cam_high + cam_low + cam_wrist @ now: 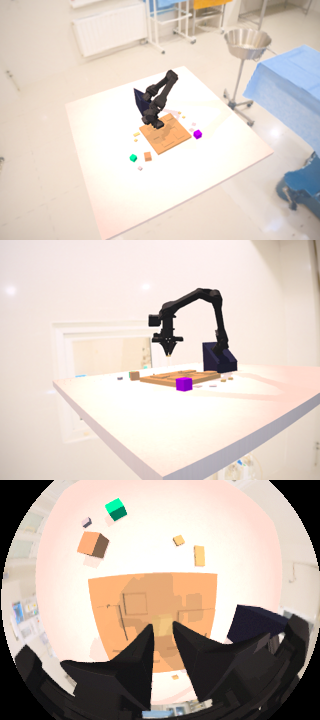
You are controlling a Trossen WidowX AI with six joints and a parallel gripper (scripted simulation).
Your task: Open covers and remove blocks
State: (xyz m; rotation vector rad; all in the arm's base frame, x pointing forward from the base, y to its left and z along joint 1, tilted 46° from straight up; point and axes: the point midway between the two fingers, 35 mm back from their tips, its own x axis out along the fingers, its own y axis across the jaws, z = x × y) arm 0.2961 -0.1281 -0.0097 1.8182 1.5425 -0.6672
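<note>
The orange puzzle board (151, 140) (155, 382) (105, 587) lies flat. Its recesses and raised covers show, but how far each cover is open is unclear. My gripper (168, 354) (163, 625) is shut on a small yellow block (168, 355), high above the board. The arm hides the fingertips in the top view. Beside the board rest a purple cube (197, 134) (184, 384), a brown-orange block (147, 156) (93, 544), a green cube (133, 158) (116, 509), a small grey block (139, 168) (86, 522) and a yellow bar (136, 134) (199, 555).
A small yellow block (135, 140) (178, 540) lies near the bar. Two more yellow blocks (179, 112) (183, 117) and two flat pinkish pieces (193, 124) (191, 129) lie on the board's other side. The dark arm base (222, 362) stands behind the board.
</note>
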